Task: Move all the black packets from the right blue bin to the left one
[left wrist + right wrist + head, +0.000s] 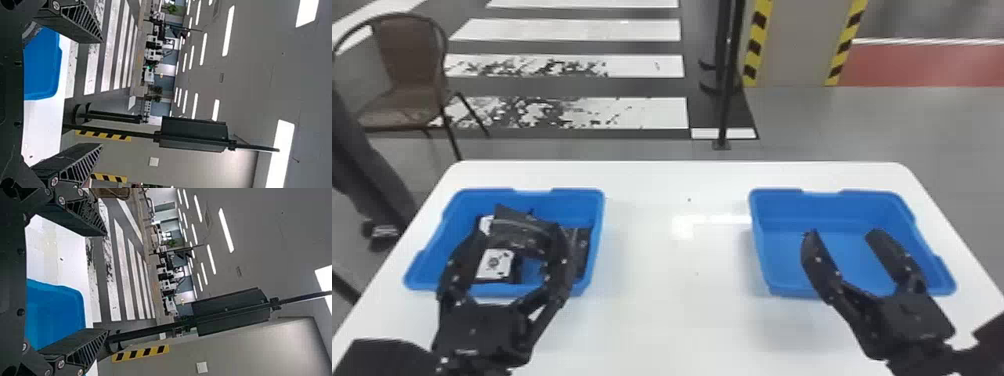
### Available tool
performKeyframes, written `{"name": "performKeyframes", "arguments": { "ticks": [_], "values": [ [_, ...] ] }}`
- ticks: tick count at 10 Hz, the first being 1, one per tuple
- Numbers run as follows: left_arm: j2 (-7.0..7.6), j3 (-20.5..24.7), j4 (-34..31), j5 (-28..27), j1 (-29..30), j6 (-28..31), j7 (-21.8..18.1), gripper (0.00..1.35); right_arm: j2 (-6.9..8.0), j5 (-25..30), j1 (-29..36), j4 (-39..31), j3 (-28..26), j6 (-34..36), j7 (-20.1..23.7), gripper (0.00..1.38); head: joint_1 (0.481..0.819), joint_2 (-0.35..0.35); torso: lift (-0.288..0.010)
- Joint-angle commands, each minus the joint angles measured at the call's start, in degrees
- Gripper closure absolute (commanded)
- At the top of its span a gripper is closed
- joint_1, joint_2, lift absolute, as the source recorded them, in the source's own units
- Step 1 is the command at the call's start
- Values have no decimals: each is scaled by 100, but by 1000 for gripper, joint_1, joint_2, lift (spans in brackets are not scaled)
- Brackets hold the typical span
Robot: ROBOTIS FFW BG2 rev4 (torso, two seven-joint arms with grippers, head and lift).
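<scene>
In the head view my left gripper (516, 237) is over the left blue bin (599, 240), its fingers apart. Several black packets (522, 227) lie in that bin, partly hidden by the fingers, one with a white label (494, 264). My right gripper (844, 237) stands open above the right blue bin (852, 197), where bare blue floor shows between its fingers. The left wrist view has the left gripper (102, 94) open with nothing between its fingers. Likewise open is the right gripper (106, 282) in the right wrist view.
Both bins stand on a white table (677, 280), with a wide gap between them. Beyond the table are a brown chair (407, 75) and a black pole (727, 100). A person's leg shows at the left edge, away from the bins.
</scene>
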Motion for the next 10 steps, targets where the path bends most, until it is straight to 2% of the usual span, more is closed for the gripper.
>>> {"name": "performKeyframes", "arguments": {
  "ticks": [1, 10],
  "values": [
    [-6, 14, 0, 22, 1, 0, 0, 96, 4, 0, 14, 3, 0, -15, -2, 159, 695, 8, -140],
    [-41, 117, 28, 22, 43, -112, 0, 104, 4, -11, -28, 46, 12, -113, -2, 151, 695, 21, -140]
  ]
}}
